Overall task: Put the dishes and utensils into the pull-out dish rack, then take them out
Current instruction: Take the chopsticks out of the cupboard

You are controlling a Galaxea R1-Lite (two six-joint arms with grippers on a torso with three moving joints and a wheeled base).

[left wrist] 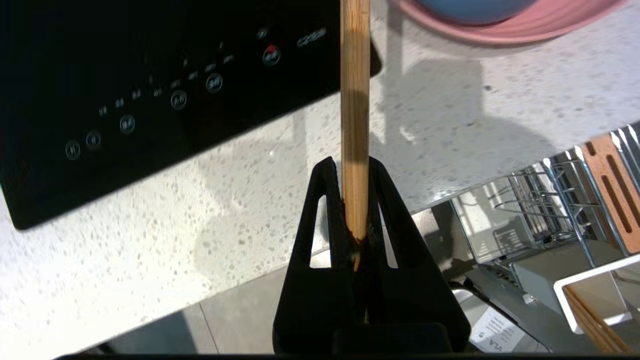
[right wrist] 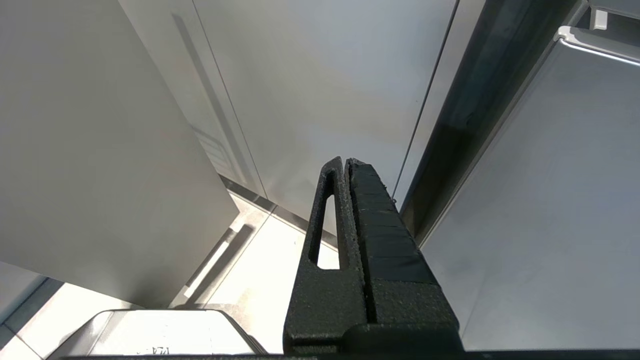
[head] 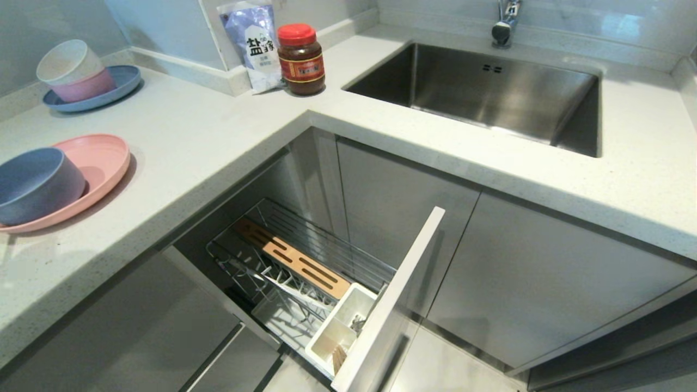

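Here, the left hand [left wrist: 356, 172] pinches a slim, grainy wooden chopstick [left wrist: 355, 100].

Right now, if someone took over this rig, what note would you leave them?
Left gripper: shut on a wooden chopstick, over the counter edge near the induction hob.
Right gripper: shut, empty, parked low by the cabinet fronts.
Pull-out dish rack: open; more chopsticks and what looks like the spoon stand in its white cutlery cup.
Pink plate, with the blue-grey bowl on it, sits on the counter.
Whether loading or unloading is under way cannot be told.
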